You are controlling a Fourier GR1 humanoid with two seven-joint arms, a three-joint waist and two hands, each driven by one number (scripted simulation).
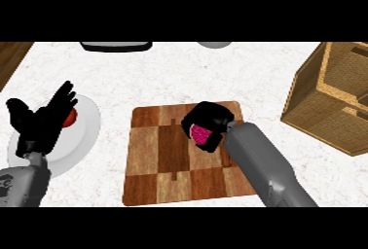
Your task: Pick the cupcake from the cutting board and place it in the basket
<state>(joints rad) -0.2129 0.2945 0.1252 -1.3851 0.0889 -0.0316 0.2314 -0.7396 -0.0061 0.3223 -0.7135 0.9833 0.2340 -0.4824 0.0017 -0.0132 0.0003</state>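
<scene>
Grasp is the step in hand, by my reading: the robot's black right hand sits over the upper right part of the checkered brown wooden cutting board, its fingers curled round the pink-topped cupcake. Only a patch of pink shows between the fingers and the thumb; the rest of the cake is hidden. Whether it rests on the board or has left it cannot be told from this steep view.

The tan, box-shaped woven basket stands on the white marbled tabletop to the right, well apart from the board, with its open top facing up. The black left hand rests at the view's left with fingers spread and upright, above a round white plate that carries a small red thing I cannot identify.

To do this step well, the hand should close evenly about the cupcake's base and not its soft top, so the frosting is not crushed and the cake cannot tip out sideways. The lift that follows should probably go straight up before any travel to the right, since dragging across the board could roll the cake out of the fingers. The near wall of the basket looks tall, so the carry will need height enough to pass over the rim, and the cake should stay upright until it is over the opening. The left hand has no part here and is best kept where it is.
</scene>
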